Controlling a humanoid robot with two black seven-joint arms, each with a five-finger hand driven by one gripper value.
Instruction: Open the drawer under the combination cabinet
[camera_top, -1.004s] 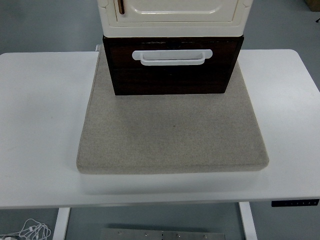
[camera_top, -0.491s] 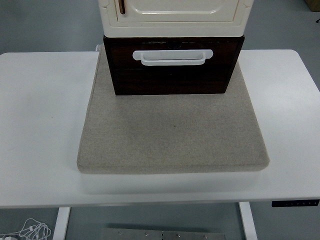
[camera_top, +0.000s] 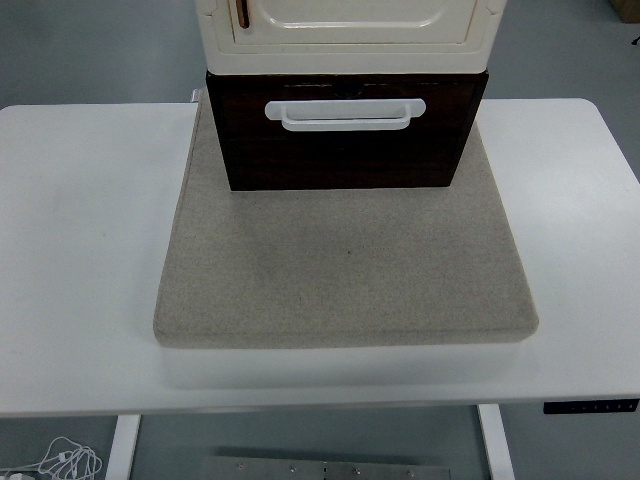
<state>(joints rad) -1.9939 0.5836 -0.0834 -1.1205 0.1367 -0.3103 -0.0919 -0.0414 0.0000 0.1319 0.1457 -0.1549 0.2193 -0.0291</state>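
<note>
Dark drawer (camera_top: 345, 150) shut, white handle (camera_top: 345, 113) — beige mat (camera_top: 345, 265)

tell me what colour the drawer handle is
White, on the dark brown drawer; the handle shows clearly in the head view.

the cabinet (camera_top: 350, 30) sits on the drawer (camera_top: 345, 140), at the back of a mat (camera_top: 345, 270) on the table (camera_top: 80, 220).

A cream cabinet (camera_top: 350, 30) stands on a dark brown drawer (camera_top: 345, 150) at the far side of a grey mat (camera_top: 345, 270) on the white table (camera_top: 80, 250). The drawer's white handle (camera_top: 345, 113) faces the near edge, and the drawer front sits flush, closed.
</note>
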